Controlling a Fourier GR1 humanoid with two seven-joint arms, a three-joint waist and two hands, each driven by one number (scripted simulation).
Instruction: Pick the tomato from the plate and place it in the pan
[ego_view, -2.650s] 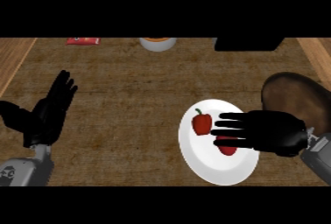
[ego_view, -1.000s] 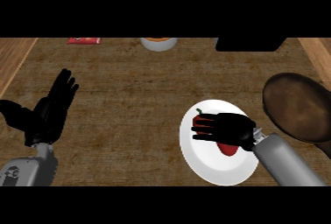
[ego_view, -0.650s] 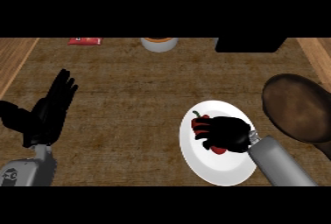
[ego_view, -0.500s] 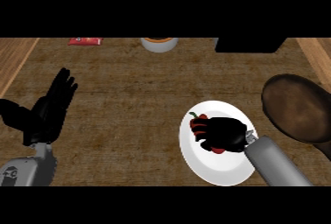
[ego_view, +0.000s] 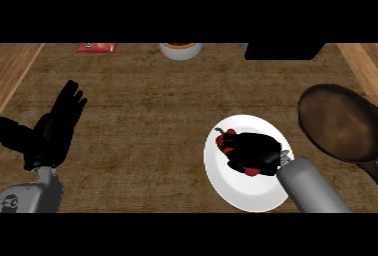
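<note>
Left hand (ego_view: 50, 131): near the view's left edge, above its grey forearm. It is open with the fingers straight and pointing up and the thumb out to the side, and it holds nothing.
Red packet (ego_view: 97, 47): lies flat at the far edge of the brown surface (ego_view: 148, 105), left of centre.
Cup (ego_view: 181, 50): white with orange inside, at the far edge, right of the packet and apart from it.
Plate (ego_view: 247, 195): white and round, right of centre on the near part of the surface, apart from the pan.
Tomato (ego_view: 224, 142): red. It is over the plate's upper half, mostly hidden by the right hand. The red at the hand's left side is a pepper; the tomato's red shows below the hand. Whether it touches the plate cannot be told.
Right hand (ego_view: 256, 150): over the plate, fingers curled round the tomato. Its grey forearm runs off to the lower right.
Black box (ego_view: 284, 51): at the far edge, right of the cup.
Pan (ego_view: 338, 122): dark brown and round, right of the plate. Its handle points toward the lower right.
</note>
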